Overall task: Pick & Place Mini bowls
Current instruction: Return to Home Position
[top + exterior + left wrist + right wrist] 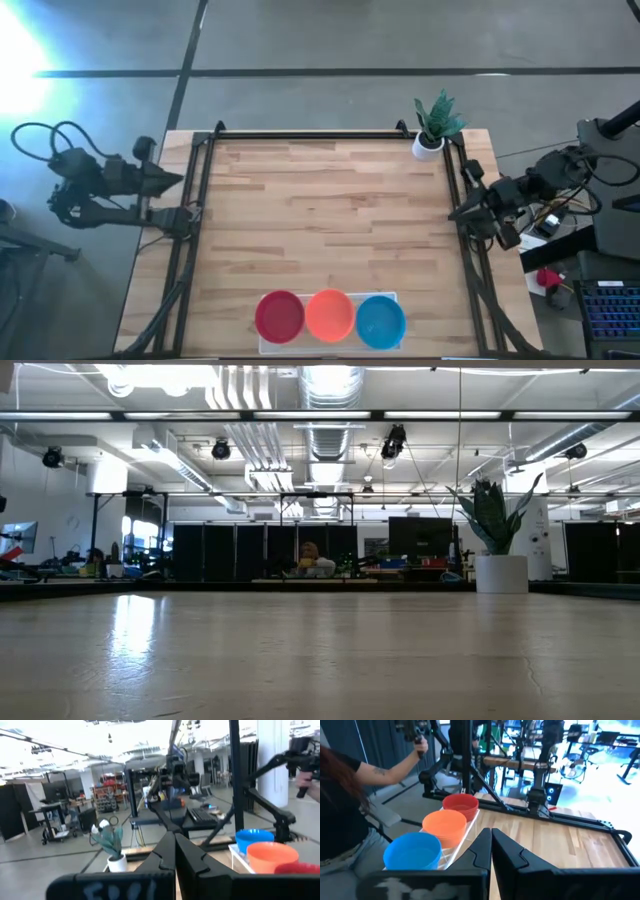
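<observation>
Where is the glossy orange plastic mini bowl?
High view: the orange bowl sits mid-row on the white tray at the table's lower edge, between the red bowl and the blue bowl.

Wooden table [320, 210], pale planks, a black rail round the edges. Out past the fingers of the left gripper [175, 837], across the top at the far corner, stands a white pot [428, 146] with a green plant. The white tray [457, 851] lies at the front edge, well apart from those fingers and from the fingers of the right gripper [490, 833], roughly midway between them. It carries the red bowl [279, 316], orange bowl [329, 315] and blue bowl [380, 321] side by side.
</observation>
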